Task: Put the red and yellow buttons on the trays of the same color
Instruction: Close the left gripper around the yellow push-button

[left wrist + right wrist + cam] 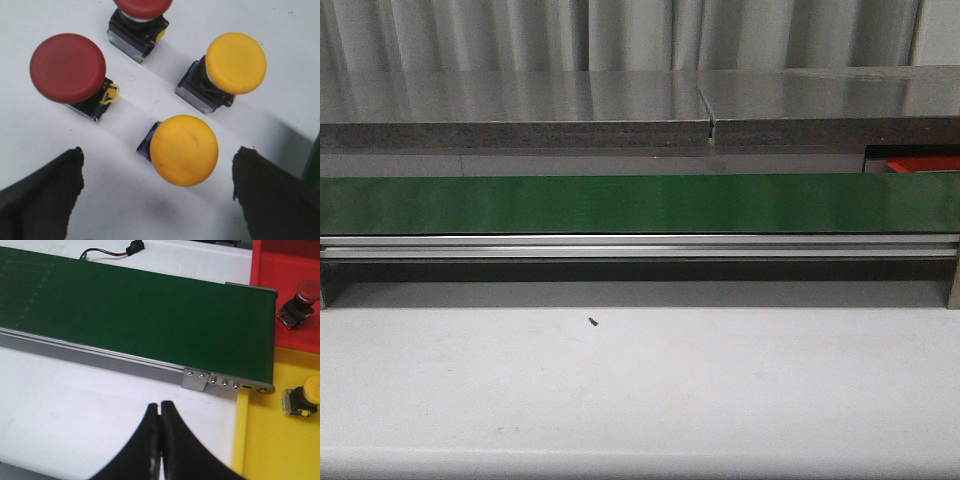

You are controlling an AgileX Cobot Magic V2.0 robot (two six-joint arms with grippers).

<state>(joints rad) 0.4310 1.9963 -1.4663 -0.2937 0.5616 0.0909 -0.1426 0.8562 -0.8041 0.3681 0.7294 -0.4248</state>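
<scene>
Left gripper (157, 195) hangs spread over the nearest yellow button (184, 150), seemingly to grasp it, while right gripper (160, 440), fingers together, waits beside the belt (135, 315)

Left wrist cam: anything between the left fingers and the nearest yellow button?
Nothing. In the left wrist view only bare white table separates the open left gripper from the nearest yellow button, centred ahead of its fingers.

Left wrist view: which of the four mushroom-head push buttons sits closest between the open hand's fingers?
The nearer yellow mushroom-head button, directly between the fingers; the other yellow and both reds lie farther off.
</scene>
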